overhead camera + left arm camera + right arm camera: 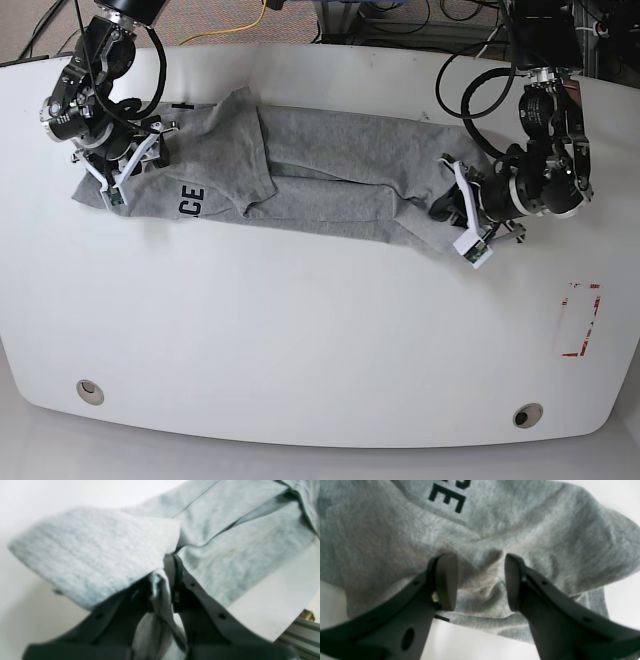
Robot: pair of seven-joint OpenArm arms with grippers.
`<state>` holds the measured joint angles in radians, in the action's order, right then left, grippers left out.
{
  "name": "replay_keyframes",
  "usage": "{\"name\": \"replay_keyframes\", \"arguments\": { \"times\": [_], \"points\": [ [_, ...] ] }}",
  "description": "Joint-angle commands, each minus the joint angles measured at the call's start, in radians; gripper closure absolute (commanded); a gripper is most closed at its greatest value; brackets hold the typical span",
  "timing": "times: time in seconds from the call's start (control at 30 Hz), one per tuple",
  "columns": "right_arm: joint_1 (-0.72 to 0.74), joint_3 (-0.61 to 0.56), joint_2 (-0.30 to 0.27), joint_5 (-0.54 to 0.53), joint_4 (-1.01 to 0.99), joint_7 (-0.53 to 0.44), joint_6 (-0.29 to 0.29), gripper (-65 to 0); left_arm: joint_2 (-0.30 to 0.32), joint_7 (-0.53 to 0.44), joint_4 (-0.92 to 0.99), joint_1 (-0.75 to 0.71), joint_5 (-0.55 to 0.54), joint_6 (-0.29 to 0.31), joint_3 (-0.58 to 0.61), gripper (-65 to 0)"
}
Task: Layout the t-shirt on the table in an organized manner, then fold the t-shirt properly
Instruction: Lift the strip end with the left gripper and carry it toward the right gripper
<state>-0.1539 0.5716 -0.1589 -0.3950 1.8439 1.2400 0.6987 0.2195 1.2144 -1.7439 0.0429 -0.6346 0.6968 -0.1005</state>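
The heather-grey t-shirt (pixel 320 180) lies crumpled in a long band across the far half of the white table (pixel 300 330), with black lettering (pixel 192 200) showing near its left end. My left gripper (pixel 170 562) is shut on a fold of the shirt (pixel 87 552) at its right end (pixel 452 212), and cloth bunches between the fingers. My right gripper (pixel 480 580) is open at the shirt's left end (pixel 130 168). Its pads (pixel 446 580) hover well above the shirt (pixel 520 525), beyond and to the left of the lettering (pixel 447 497).
A red tape rectangle (pixel 580 320) is at the right of the table. Two grommet holes (pixel 89 390) (pixel 527 414) sit near the front edge. The table edge and an aluminium rail (pixel 300 632) show in the left wrist view. Cables lie beyond the far edge.
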Motion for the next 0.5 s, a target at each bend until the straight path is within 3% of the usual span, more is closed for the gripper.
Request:
{"name": "replay_keyframes", "arguments": {
  "times": [0.0, 0.47],
  "points": [
    [0.009, 0.005, -0.012, -0.009, 0.017, -0.012, -0.001, -29.2, -0.035, -0.015, -0.026, 0.016, -0.023, 0.001, 0.028, -1.0],
    [0.009, 0.005, -0.012, -0.009, 0.017, -0.012, -0.001, -29.2, -0.251, -0.015, 0.049, 0.056, -0.021, 0.001, 0.178, -1.1]
  ]
}}
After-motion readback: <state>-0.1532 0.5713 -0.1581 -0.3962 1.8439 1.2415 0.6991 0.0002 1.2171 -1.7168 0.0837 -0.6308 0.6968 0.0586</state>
